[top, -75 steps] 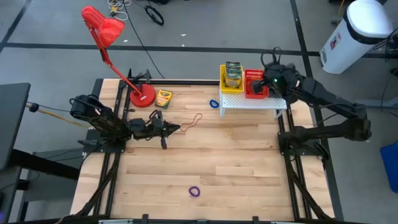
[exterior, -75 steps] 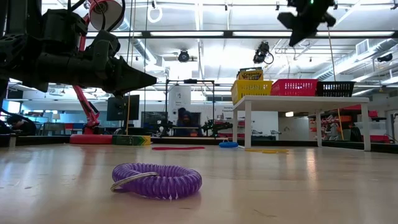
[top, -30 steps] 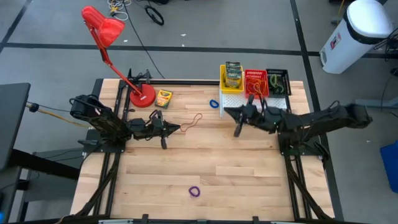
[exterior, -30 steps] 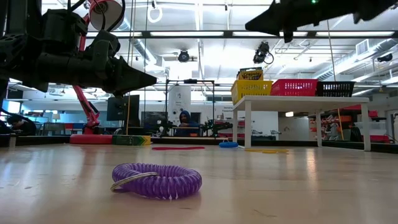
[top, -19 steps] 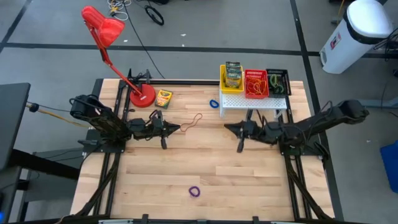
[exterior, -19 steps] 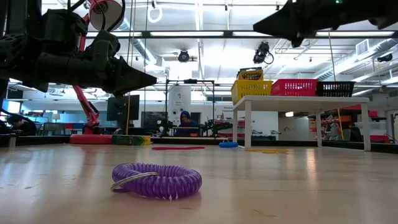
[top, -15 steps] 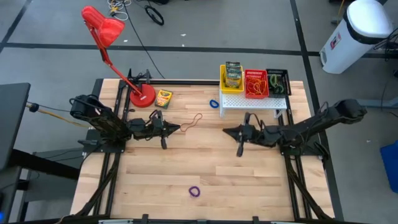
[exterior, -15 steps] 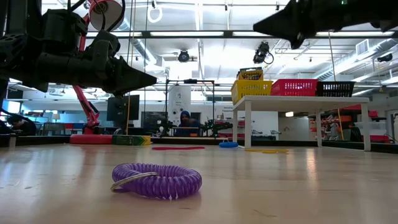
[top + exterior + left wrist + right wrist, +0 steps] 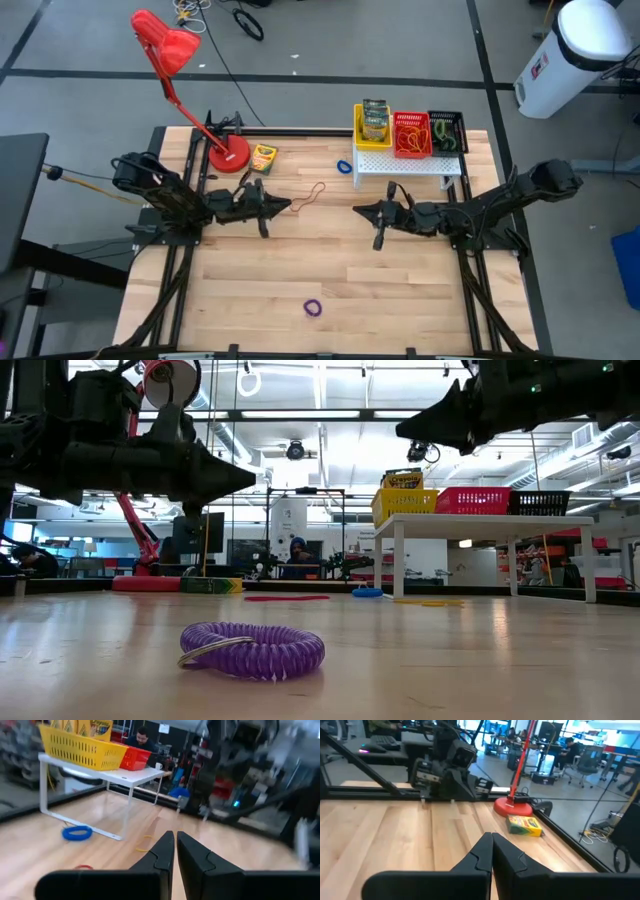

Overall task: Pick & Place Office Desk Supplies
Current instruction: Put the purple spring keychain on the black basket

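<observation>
Right hand [image 9: 362,210]: fingers together, nothing between them, held above the middle of the table [image 9: 400,290] and pointing across at the other arm. Judged to be between picks, with no item under it. Its wrist view looks straight past the closed tips toward the loose crayon box [image 9: 524,825] beside the red lamp base [image 9: 513,808].

Left hand [image 9: 283,206]: fingers together, empty, raised over the left half of the table and pointing right. Just beyond its tip lies a thin red rubber band [image 9: 313,194], a stretched loop with its long axis slanting away toward the shelf.

Crayon box [image 9: 263,157]: flat on its broad face, long axis running roughly front to back with a slight tilt.

White shelf [image 9: 406,162] at the far edge carries the yellow basket [image 9: 372,135] with crayon boxes standing upright inside, the red basket [image 9: 411,135] and the black basket [image 9: 447,131], both holding bands. This reads as the sorting destination.

Blue band [image 9: 344,166] lies beside the shelf leg. Purple coil [image 9: 313,308] lies flat near the front edge, well apart from both hands
</observation>
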Robot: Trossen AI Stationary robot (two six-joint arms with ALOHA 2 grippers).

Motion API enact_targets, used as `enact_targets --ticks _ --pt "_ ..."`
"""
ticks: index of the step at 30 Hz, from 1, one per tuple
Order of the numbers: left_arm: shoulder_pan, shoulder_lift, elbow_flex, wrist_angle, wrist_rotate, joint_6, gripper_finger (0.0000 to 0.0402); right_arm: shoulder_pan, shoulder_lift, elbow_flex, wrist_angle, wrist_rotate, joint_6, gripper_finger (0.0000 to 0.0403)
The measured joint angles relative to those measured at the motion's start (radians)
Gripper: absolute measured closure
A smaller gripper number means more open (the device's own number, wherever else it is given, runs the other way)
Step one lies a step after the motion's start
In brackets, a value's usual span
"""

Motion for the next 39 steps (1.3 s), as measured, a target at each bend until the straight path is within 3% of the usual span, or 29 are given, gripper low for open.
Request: enact_targets --ticks 3,6,9,12,16,20,25,30,35,39 --pt "0.001 0.0 0.021 -0.018 0.003 -0.115 0.0373 0.0 0.0 0.0 0.0 0.002 -0.006 0.0394" --pt "0.04 0.0 0.075 -0.139 0.044 -0.143 0.0373 0.0 0.0 0.0 -0.002 -0.001 -0.011 0.0394" --pt "0.086 -0.001 0.174 -0.419 0.081 -0.166 0.0369 0.0 0.0 0.0 -0.004 -0.001 -0.015 0.0394" --pt "0.134 0.0 0.312 -0.81 0.077 -0.136 0.0354 0.0 0.0 0.0 -0.013 -0.001 -0.018 0.0394" --pt "0.196 0.0 0.509 -1.277 0.012 -0.051 0.0318 0.0 0.0 0.0 -0.017 -0.001 -0.03 0.0394" --pt "0.262 0.0 0.647 -1.54 -0.071 0.103 0.0281 0.0 0.0 0.0 -0.02 0.0 -0.035 0.0394" --pt "0.404 0.003 0.756 -1.784 -0.045 0.131 0.0228 0.0 0.0 0.0 -0.031 0.0 -0.034 0.0394" --pt "0.558 0.003 0.786 -1.894 -0.031 0.131 0.0173 0.0 0.0 0.0 -0.032 0.0 -0.035 0.0394" --pt "0.665 0.023 0.786 -1.873 0.195 0.138 0.0141 0.0 0.0 0.001 -0.033 0.0 -0.037 0.0394" --pt "0.64 0.035 0.786 -1.842 0.296 0.222 0.0143 0.0 0.0 0.001 -0.033 0.0 -0.039 0.0394"
